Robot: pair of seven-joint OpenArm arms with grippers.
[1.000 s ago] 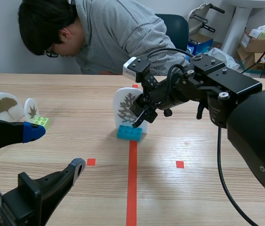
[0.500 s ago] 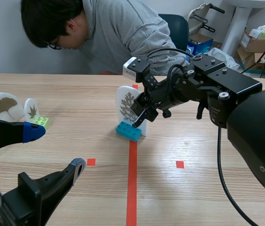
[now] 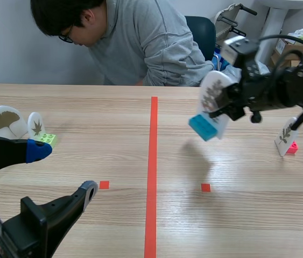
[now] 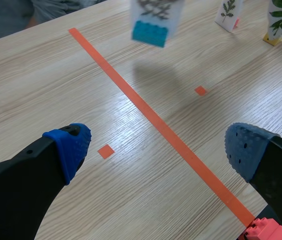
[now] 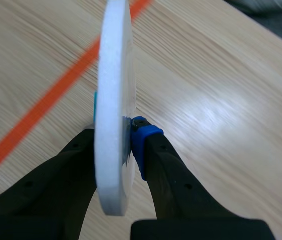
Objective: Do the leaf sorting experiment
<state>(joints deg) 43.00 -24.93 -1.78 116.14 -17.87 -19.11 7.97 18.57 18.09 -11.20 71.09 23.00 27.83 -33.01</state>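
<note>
Sorting appears to explain the arrangement. Each leaf card is seated upright in a toy brick, so it can be gripped by its faces and stood down again on its base.

One leaf card (image 3: pixel 213 92), white with a dark branching leaf, is seated in a blue brick (image 3: pixel 203 127) and clamped in the right end effector (image 3: pixel 231 110). It is held tilted, with the brick lowest and clear of the worktop (image 3: pixel 113 113). In the right wrist view the card is seen edge-on, directly between the fingers, with one blue pad (image 5: pixel 142 140) pressed against its face. The brick is almost wholly hidden behind the card. The grip is judged to have been taken on the card so that the brick is left free for setting down.

A card on a pink brick (image 3: pixel 286 135) stands on the worktop near the right end effector, on its outer side, and is judged to mark the likely destination group.

The left end effector (image 4: pixel 156 150) is held low over the worktop with its fingers spread wide and nothing between them. The carried card is well ahead of it. A ginkgo card (image 3: pixel 3 121) and a small card on a green brick (image 3: pixel 36 124) stand beside it, on its outer side.
</note>
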